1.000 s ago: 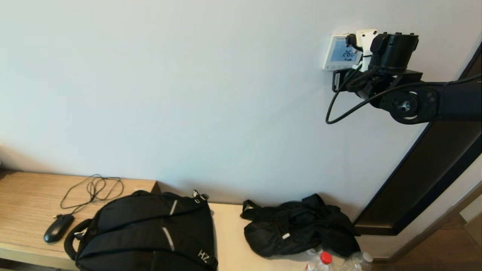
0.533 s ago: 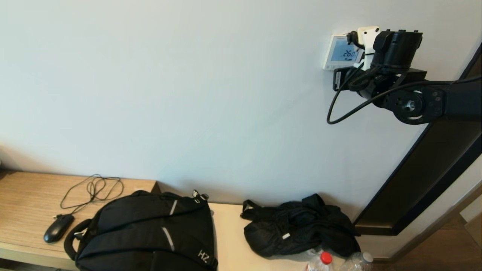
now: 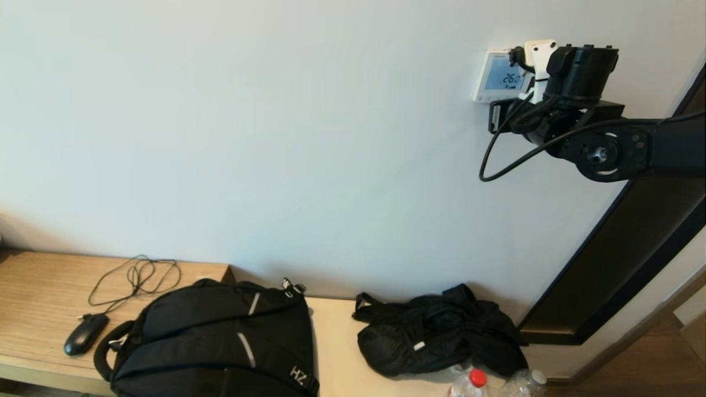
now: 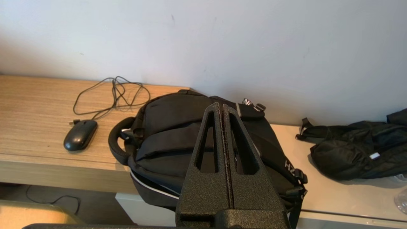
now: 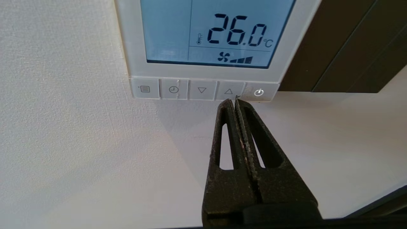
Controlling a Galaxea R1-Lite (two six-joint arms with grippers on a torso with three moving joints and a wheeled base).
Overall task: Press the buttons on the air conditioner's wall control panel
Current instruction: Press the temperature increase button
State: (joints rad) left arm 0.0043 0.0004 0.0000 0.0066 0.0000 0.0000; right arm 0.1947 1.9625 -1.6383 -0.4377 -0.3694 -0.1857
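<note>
The air conditioner's wall control panel (image 5: 206,41) is fixed to the white wall high above the bench's (image 3: 38,298) far right corner, beside a dark door frame (image 3: 623,259). Its pale blue screen reads "26.0 °C" beside a thermometer mark, with a fan symbol and rising bars beneath. Along its lower edge run the buttons (image 5: 202,90), five in a row: a list icon, a clock, a down triangle, an up triangle and a power symbol. The right claw (image 5: 235,100) is clenched on nothing, its joined tip just under the seam between the up triangle and the power button; whether it touches the panel cannot be told. The panel looks like rigid, light plastic, firmly mounted, so nothing needs gripping: a short, straight prod with the closed tip on the centre of one key should do, gently, since the keys are small, close together and smooth, and a tip on the seam could slip or catch two at once. The left claw (image 4: 222,106), also clenched and empty, hangs over a black backpack (image 3: 220,336) marked "HZ" at the bench's near edge.
</note>
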